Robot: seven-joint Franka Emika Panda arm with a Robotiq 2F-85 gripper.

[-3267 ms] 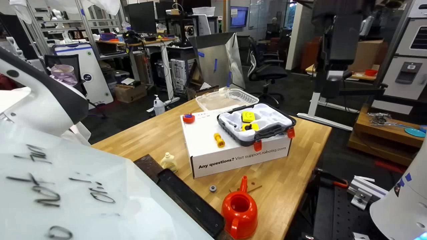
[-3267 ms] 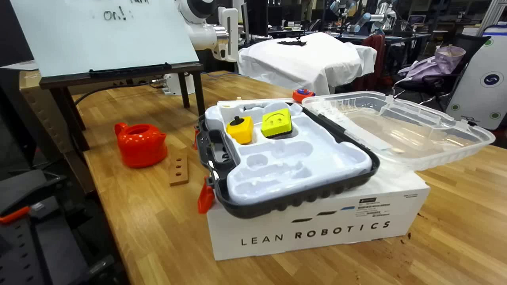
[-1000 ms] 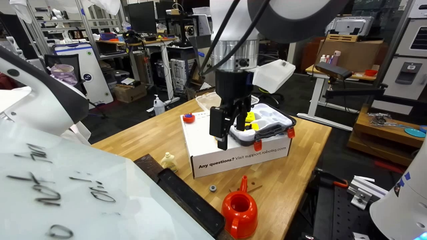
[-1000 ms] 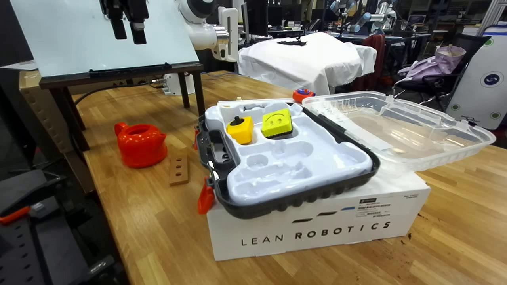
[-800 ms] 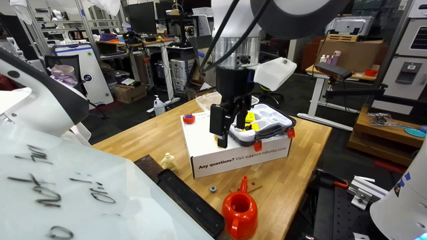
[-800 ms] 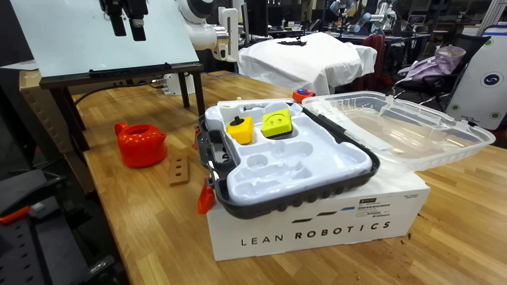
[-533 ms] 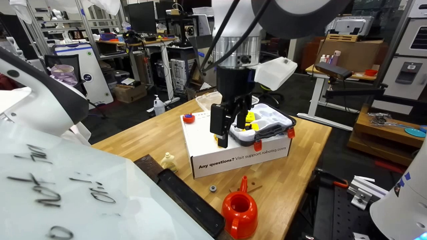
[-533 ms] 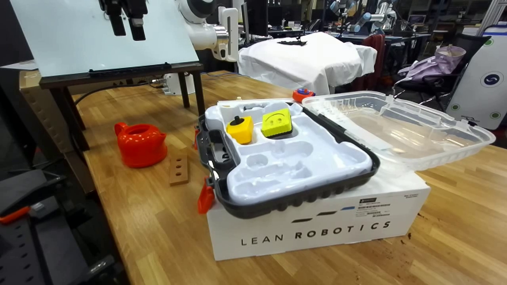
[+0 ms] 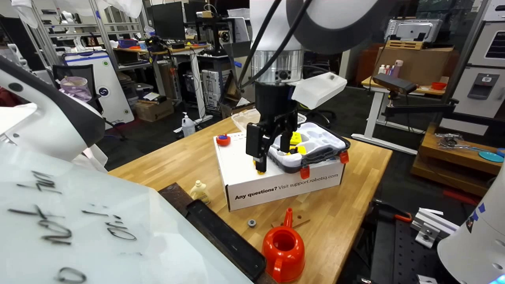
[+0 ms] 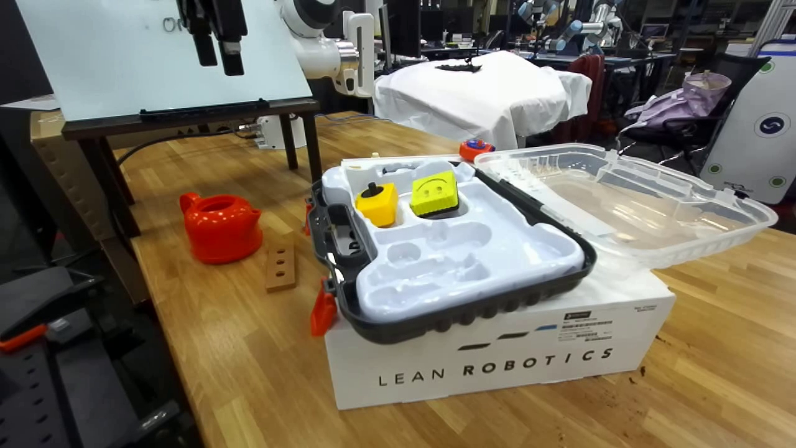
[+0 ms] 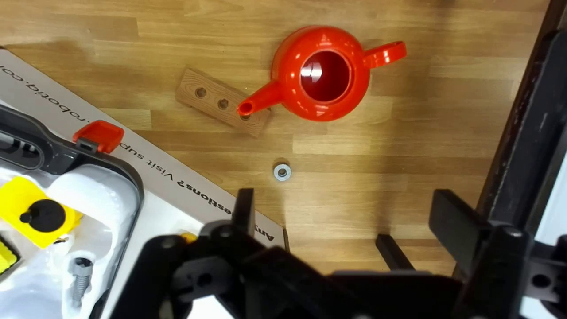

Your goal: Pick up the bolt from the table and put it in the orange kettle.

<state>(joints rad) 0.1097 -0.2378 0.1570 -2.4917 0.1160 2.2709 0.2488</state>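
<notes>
A small grey metal ring (image 11: 287, 173), like a nut, lies flat on the wooden table. It also shows in an exterior view (image 9: 249, 223). The case hides it in an exterior view. An orange-red kettle (image 11: 288, 71) stands upright with its top open. It shows in both exterior views (image 9: 294, 260) (image 10: 222, 231). My gripper (image 11: 345, 210) is open and empty, well above the table. The ring lies ahead of the fingertips, towards the kettle, in the wrist view. The gripper hangs in front of the white box in an exterior view (image 9: 273, 157), and before the whiteboard in an exterior view (image 10: 220, 61).
A white box (image 9: 284, 189) carries an open case (image 10: 485, 249) with yellow items; a grey screw (image 11: 81, 281) lies in it. A yellow bolt (image 9: 260, 172) on the box is partly hidden. A holed wooden block (image 10: 281, 274) lies by the kettle's spout. The whiteboard stand (image 11: 522, 133) borders the table.
The gripper has come from out of the workspace to over the table. In the last half second it has lowered slightly and shifted a little. The kettle and ring have not moved.
</notes>
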